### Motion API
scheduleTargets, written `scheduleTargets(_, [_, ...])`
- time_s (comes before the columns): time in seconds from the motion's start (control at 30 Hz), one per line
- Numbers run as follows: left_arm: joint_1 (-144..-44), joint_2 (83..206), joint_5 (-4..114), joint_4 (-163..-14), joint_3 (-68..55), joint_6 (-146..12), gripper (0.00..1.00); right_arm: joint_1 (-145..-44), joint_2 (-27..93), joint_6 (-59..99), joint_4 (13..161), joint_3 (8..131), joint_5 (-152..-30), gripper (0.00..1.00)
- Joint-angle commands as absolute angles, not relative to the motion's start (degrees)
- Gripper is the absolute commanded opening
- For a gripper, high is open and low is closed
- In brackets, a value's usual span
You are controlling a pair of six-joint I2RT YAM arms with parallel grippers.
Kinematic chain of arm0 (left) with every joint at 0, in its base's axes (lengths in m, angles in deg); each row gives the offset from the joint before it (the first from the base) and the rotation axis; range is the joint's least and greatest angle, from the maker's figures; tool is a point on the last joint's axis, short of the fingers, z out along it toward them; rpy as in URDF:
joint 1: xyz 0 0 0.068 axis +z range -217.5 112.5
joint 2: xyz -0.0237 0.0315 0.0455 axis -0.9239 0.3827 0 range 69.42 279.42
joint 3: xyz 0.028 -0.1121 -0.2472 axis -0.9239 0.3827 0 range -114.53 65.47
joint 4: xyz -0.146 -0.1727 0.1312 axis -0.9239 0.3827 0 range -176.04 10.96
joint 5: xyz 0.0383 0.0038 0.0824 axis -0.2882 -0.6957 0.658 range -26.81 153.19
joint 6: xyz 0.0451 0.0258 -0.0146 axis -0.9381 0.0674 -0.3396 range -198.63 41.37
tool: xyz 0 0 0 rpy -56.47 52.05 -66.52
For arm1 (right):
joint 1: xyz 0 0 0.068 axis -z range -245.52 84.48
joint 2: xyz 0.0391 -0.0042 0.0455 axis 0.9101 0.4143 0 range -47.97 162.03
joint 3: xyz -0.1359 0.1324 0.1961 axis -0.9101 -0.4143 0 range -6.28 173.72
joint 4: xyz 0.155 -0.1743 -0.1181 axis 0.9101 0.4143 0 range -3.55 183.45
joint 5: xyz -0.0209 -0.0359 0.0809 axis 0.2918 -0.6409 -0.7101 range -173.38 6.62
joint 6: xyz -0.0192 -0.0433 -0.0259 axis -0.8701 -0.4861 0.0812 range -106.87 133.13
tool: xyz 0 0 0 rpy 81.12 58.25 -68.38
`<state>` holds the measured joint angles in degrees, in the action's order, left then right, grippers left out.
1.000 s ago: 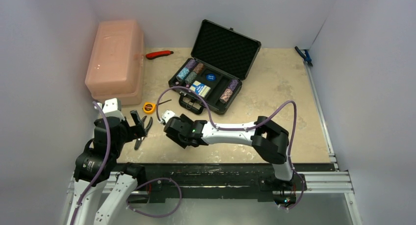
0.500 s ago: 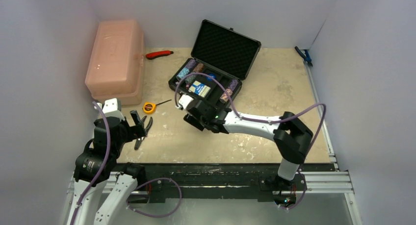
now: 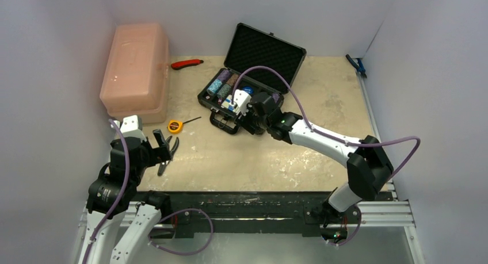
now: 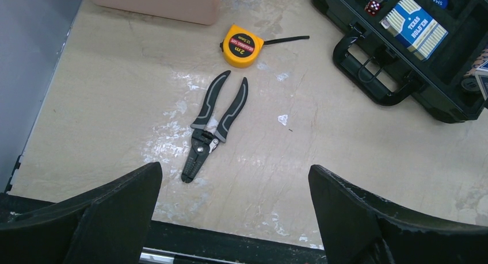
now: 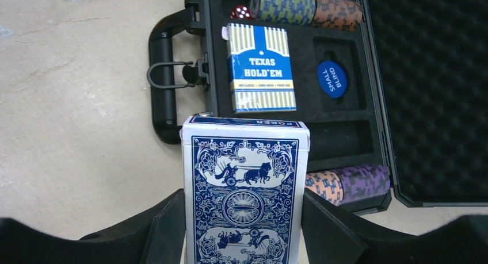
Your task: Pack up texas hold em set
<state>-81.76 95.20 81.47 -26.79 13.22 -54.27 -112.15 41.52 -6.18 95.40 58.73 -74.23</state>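
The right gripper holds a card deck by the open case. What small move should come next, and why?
Probably ease the right gripper toward the empty foam slot beside the packed deck: the held deck hangs above the case, and that slot looks free and deck-sized.

Ornate blue-white card deck (image 5: 244, 201); black case (image 5: 437, 74)

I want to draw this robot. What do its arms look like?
The left arm and right arm are white tubes joined by chunky black joints. A purple cable loops along each. The left end effector and right end effector are black, with two wide fingers.
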Motion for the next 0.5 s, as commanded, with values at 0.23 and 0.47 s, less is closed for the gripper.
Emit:
scheduleTargets(0.23, [-81.47,94.96,80.51,-28.90,13.34,-55.67,1.00,-100.65,41.69,-11.95,97.29,73.02,-85.91,0.00])
scheduleTargets(0.47, [-81.44,94.77,80.51,-28.97,13.43,-55.74,1.00,-94.70,44.49,-13.38,101.58,80.32,-91.25,0.00])
